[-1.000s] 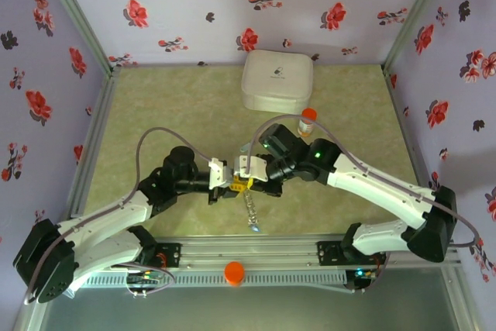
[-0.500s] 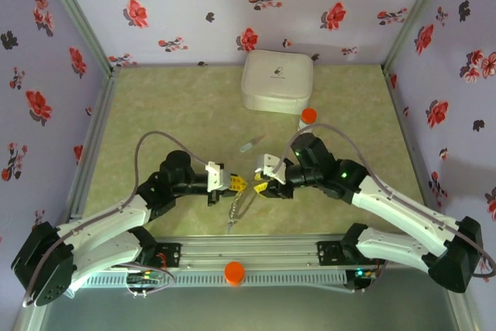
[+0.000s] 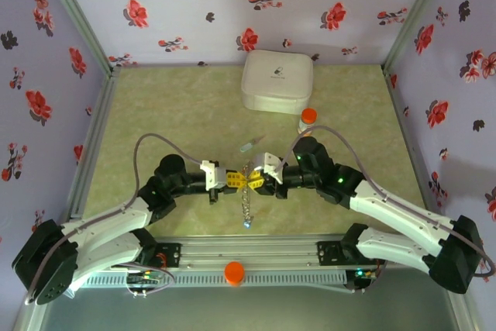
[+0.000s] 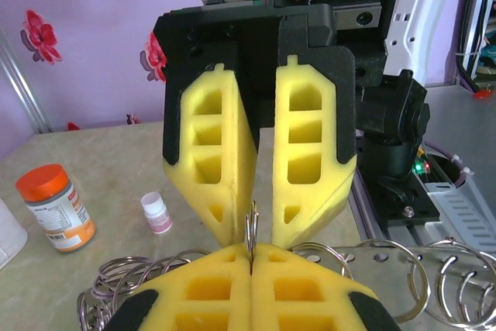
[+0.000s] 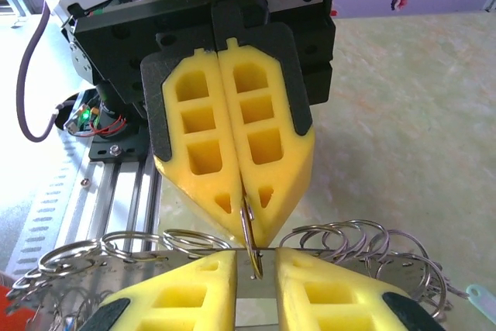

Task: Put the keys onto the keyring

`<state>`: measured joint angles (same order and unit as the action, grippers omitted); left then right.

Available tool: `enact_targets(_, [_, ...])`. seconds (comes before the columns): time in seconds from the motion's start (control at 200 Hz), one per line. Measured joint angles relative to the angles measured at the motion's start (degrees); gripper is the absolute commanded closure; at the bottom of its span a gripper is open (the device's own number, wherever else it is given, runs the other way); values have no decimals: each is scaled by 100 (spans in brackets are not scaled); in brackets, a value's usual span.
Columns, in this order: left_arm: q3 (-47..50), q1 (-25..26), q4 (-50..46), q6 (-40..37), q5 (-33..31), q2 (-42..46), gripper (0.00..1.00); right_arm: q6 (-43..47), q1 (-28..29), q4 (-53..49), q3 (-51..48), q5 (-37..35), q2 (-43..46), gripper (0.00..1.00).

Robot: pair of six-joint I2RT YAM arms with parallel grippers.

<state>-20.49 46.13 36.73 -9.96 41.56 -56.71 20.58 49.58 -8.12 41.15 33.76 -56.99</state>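
The tabletop (image 3: pixel 170 114) is carrying the work close to its near edge, where the two arms are meeting tip to tip. The left end effector (image 5: pixel 249 230) is clamping fully shut on the keyring (image 5: pixel 251 243), a thin wire ring standing on edge and poking out past the foam tips. The right end effector (image 4: pixel 260 229) is standing partly open, its fingers straddling the ring's free edge without clearly pressing it. Beneath them a metal strip of spare rings (image 5: pixel 155 257) is running toward the near rail. Whether it is resting or hanging I cannot tell.

Judging from this, the left should be holding its pinch firm and motionless while the right is closing squarely on the free edge. That way the wire is not twisting or springing out. The coil is then needing only a slight prying apart for a key to slide in. A pale blue tag (image 3: pixel 249 146), probably one of the keys, is lying apart on the far side, so it is going to need fetching.

As for writing, the white box (image 3: pixel 277 81) is showing a small dark mark on its lid, too small to read. The orange-capped bottle (image 4: pixel 56 207) is wearing a printed label whose lines are blurring out. The small white vial (image 4: pixel 156 212) near it is bearing a pinkish band with nothing legible.
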Motion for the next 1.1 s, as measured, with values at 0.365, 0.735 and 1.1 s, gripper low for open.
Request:
enact_targets(0.365, [151, 0, 553, 343, 48, -184, 85, -111, -11, 103, -98, -9, 87, 100])
enact_targets(0.735, [-216, 13, -866, -382, -125, 170, 76, 669, 326, -1318, 800, -525, -173, 100])
enact_targets(1.1, [-328, 55, -1375, -570, -214, 166, 77, 1051, 608, -2564, 1832, -1222, -981, 100])
